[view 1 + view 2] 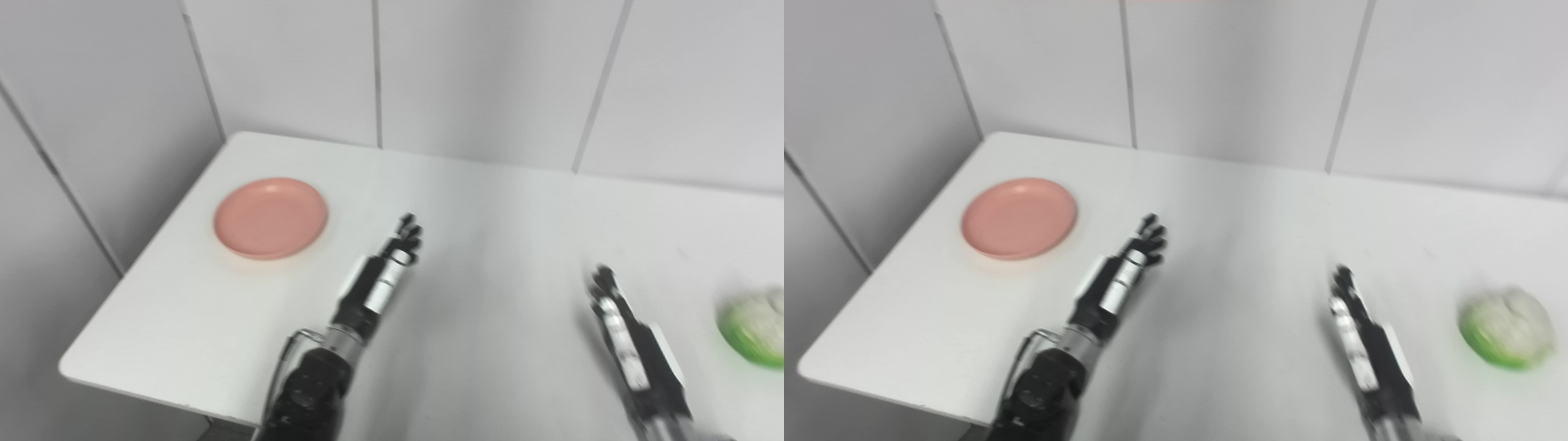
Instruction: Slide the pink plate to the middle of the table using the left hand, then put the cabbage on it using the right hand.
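Note:
A round pink plate (270,217) lies on the white table (478,208) near its far left corner. My left hand (392,257) hovers over the table to the right of the plate and a little nearer to me, apart from it, fingers stretched out and holding nothing. A green and white cabbage (1507,327) sits at the right side of the table. My right hand (1356,321) is left of the cabbage, apart from it, fingers stretched out and empty. Both hands are a little blurred.
The table's left edge and near left corner (808,364) are in view. White panelled walls (490,73) stand close behind the table and along its left side.

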{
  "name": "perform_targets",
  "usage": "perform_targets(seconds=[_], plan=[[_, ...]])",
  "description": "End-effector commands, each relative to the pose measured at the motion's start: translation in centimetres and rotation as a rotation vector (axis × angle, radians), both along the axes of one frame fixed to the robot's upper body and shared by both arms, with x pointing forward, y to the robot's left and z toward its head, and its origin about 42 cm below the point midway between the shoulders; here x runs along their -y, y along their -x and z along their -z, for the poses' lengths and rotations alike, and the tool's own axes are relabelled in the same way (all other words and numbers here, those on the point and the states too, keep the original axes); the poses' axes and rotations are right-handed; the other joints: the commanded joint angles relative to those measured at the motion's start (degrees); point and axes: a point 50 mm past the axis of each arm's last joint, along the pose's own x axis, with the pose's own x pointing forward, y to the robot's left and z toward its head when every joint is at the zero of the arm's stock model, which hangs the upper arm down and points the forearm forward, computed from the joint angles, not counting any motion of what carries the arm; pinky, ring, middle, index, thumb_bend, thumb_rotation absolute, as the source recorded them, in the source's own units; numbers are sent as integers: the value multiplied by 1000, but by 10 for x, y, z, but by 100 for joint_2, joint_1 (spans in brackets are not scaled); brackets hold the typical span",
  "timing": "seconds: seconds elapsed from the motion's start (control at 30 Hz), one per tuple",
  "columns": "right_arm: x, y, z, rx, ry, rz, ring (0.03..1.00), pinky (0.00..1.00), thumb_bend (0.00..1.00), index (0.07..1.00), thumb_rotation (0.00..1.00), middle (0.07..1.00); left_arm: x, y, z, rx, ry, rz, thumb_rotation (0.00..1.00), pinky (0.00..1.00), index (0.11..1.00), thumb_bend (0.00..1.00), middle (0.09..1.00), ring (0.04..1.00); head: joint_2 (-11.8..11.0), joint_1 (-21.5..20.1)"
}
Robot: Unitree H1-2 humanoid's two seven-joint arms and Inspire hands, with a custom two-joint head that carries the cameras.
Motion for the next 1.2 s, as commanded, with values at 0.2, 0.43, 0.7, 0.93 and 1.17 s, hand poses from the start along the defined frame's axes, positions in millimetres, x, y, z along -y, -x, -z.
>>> perform_targets(seconds=[0.2, 0.43, 0.7, 0.93, 1.17], plan=[[7, -2, -2, 7, 1, 2, 1000, 1000, 104, 1000, 1000, 1000, 7, 22, 49, -138, 6, -17, 1000, 955, 972, 473, 990, 979, -94, 134], [4, -1, -6, 4, -3, 11, 1000, 1000, 94, 1000, 1000, 1000, 5, 22, 45, -132, 17, -23, 1000, 955, 974, 454, 986, 975, -54, 92], [2, 1, -9, 9, -18, 8, 1000, 1000, 84, 1000, 1000, 1000, 5, 25, 24, -115, 75, -12, 1000, 965, 996, 448, 996, 983, 35, 97], [0, 2, -11, 14, -18, 4, 1000, 1000, 78, 1000, 1000, 1000, 3, 22, -36, -33, 113, -16, 1000, 999, 998, 447, 997, 987, 98, 126], [0, 0, -10, 15, -4, 0, 1000, 1000, 85, 1000, 1000, 1000, -8, 7, -90, 86, 108, -21, 1000, 970, 964, 533, 963, 957, 99, 169]])
